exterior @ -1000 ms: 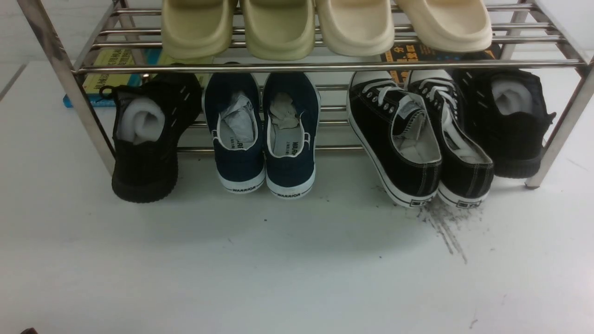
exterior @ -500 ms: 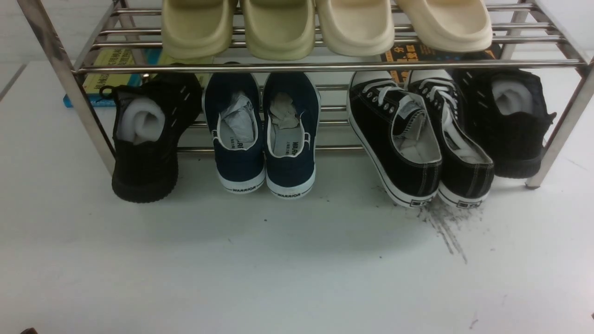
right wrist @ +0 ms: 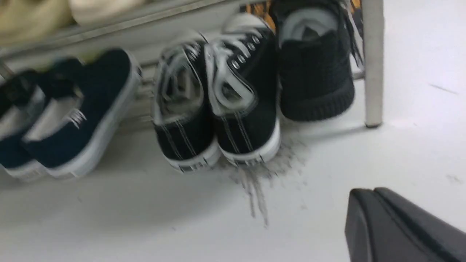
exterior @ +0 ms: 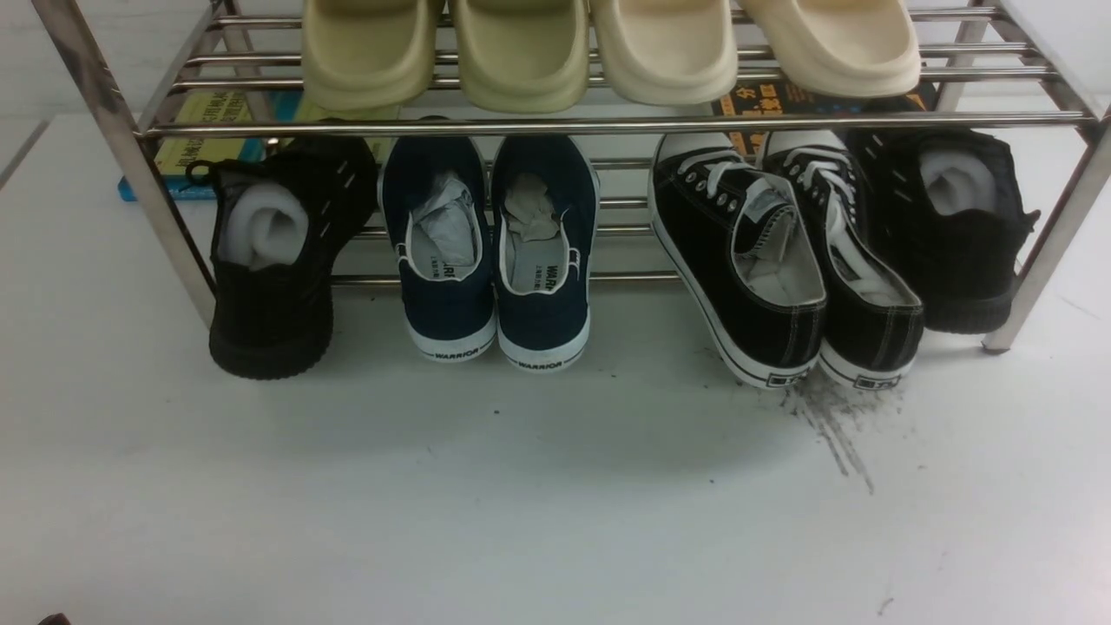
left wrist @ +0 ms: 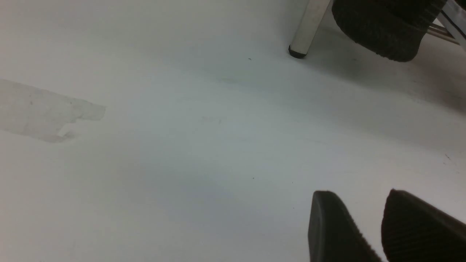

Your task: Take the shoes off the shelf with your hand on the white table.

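The shoes, black canvas sneakers with white laces (exterior: pixel 738 260) (exterior: pixel 855 269), lean heel-out on the lower tier of the chrome shelf (exterior: pixel 608 124), right of centre, with their heels out over the white table (exterior: pixel 555 503). The blurred right wrist view shows them side by side (right wrist: pixel 214 105). My right gripper (right wrist: pixel 364 194) is shut and empty, raised over the table in front of the shoes and well short of them. My left gripper (left wrist: pixel 360 194) is open a little and empty, over bare table near the shelf's left leg (left wrist: pixel 309 25). Neither gripper shows in the front view.
Navy WARRIOR slip-ons (exterior: pixel 490 252) sit left of the shoes. All-black knit sneakers stand at each end (exterior: pixel 273 260) (exterior: pixel 950 226). Beige slides (exterior: pixel 521 52) fill the top tier. Dark scuff marks (exterior: pixel 833 425) lie before the shoes. Books (exterior: pixel 208 130) lie behind the shelf.
The shoes and shelf have not moved. A small dark tip at the front view's right edge half a second ago is gone now.
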